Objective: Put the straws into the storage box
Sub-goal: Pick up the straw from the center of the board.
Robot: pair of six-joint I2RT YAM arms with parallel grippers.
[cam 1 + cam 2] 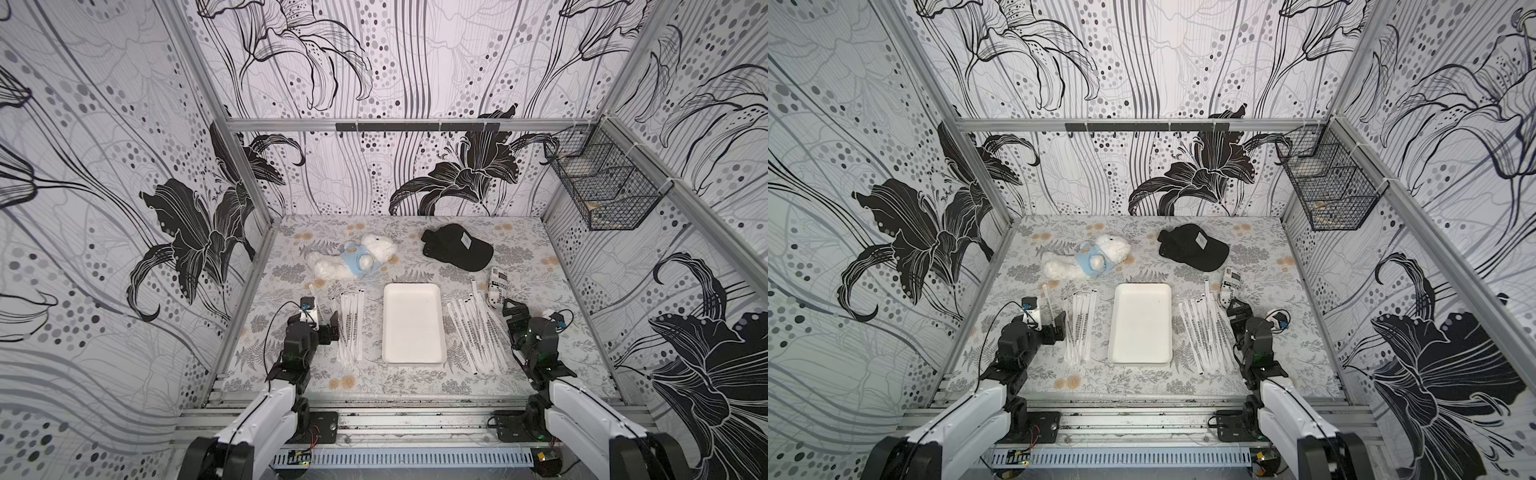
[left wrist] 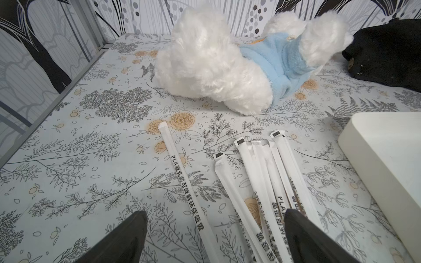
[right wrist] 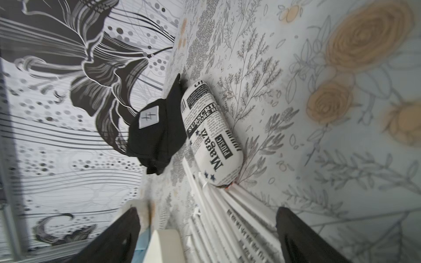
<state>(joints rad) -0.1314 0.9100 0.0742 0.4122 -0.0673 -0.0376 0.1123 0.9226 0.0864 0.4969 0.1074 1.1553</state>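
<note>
Nothing loaded yet; storage box (image 1: 413, 324) empty, frame centre in both top views; straws (image 1: 351, 328) in two piles on the counter (image 1: 374, 386), flanking it left and right; left jaws wide, empty; right jaws wide, empty; all straws left to move.

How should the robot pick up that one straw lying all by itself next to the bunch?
Probably pinch the lone straw at its middle, straight down from above, jaws across its thin width. It lies flat with bare table on both sides.
</note>
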